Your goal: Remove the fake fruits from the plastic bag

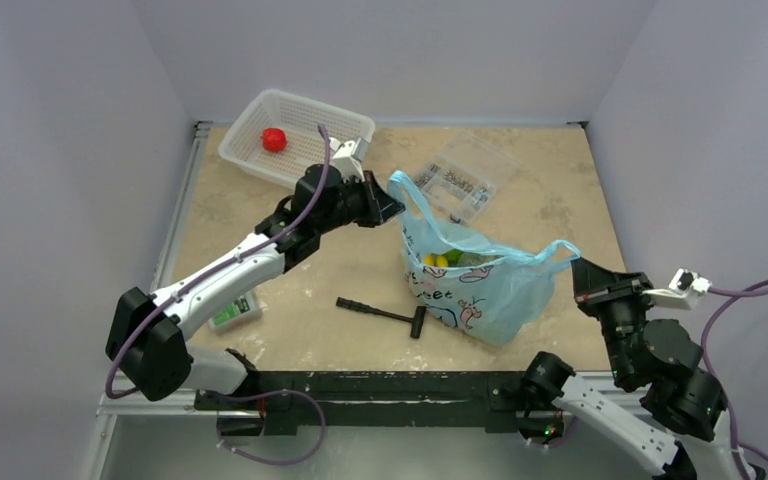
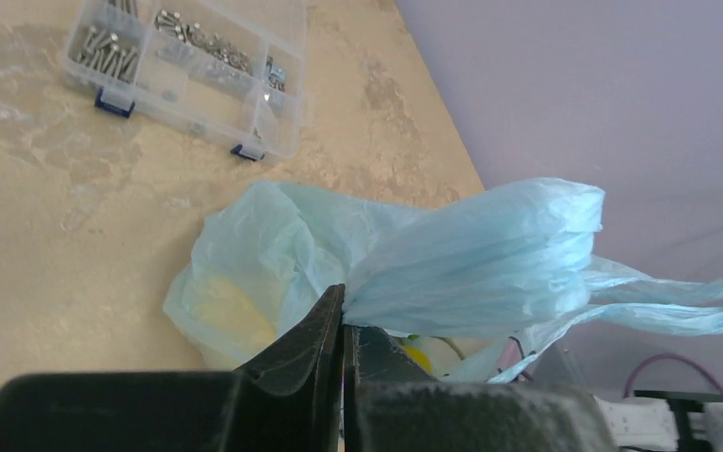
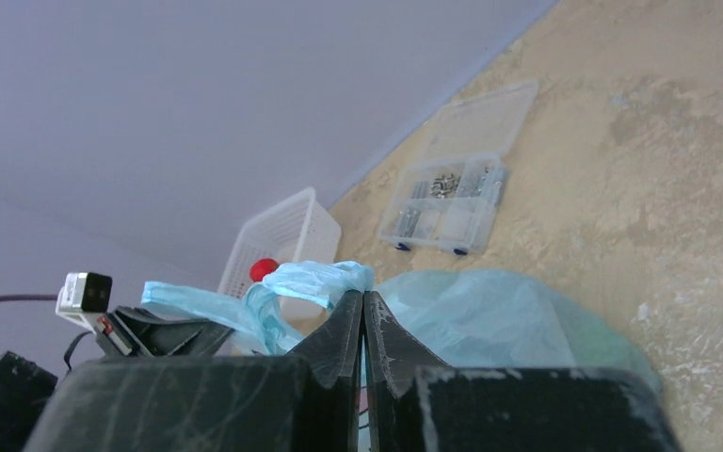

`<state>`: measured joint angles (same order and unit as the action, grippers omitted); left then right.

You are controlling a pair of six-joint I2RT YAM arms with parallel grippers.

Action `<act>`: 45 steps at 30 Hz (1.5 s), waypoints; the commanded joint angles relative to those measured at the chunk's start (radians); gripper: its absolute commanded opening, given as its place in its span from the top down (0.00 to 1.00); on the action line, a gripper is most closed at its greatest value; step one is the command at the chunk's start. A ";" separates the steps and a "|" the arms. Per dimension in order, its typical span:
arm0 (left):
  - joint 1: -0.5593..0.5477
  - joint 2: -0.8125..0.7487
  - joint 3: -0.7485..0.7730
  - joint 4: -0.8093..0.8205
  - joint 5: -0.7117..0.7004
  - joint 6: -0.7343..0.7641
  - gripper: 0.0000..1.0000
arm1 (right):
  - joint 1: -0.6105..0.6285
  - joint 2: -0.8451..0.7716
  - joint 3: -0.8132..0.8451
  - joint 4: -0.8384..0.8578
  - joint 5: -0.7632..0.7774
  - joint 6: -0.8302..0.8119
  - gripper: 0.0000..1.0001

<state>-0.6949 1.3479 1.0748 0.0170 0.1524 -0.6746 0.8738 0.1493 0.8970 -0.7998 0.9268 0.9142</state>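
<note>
Pressed together, the left pincer (image 1: 391,205) and right pincer (image 1: 579,269) each pinch a handle of the thin, crinkly bag (image 1: 485,295) (glossy fruits (image 1: 441,260) inside).

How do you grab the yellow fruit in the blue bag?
From above, through the open mouth of the bag: its walls hide the sides of the yellow fruit, only the top shows. The left hand and right hand each pinch a handle, so one probably must let go.
</note>
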 commanded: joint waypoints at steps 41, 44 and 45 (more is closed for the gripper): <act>0.045 0.109 0.129 -0.158 0.207 -0.104 1.00 | 0.008 0.902 0.138 0.217 -0.516 -0.318 0.77; 0.047 0.089 0.133 -0.184 0.162 -0.077 1.00 | 0.008 0.856 0.043 0.210 -0.523 -0.235 0.78; 0.047 0.080 0.135 -0.191 0.147 -0.065 1.00 | 0.008 0.842 0.006 0.196 -0.521 -0.194 0.78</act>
<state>-0.6487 1.4845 1.1599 -0.1505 0.3557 -0.7906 0.8806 1.0550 0.9863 -0.6312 0.3733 0.5907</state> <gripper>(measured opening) 0.006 0.226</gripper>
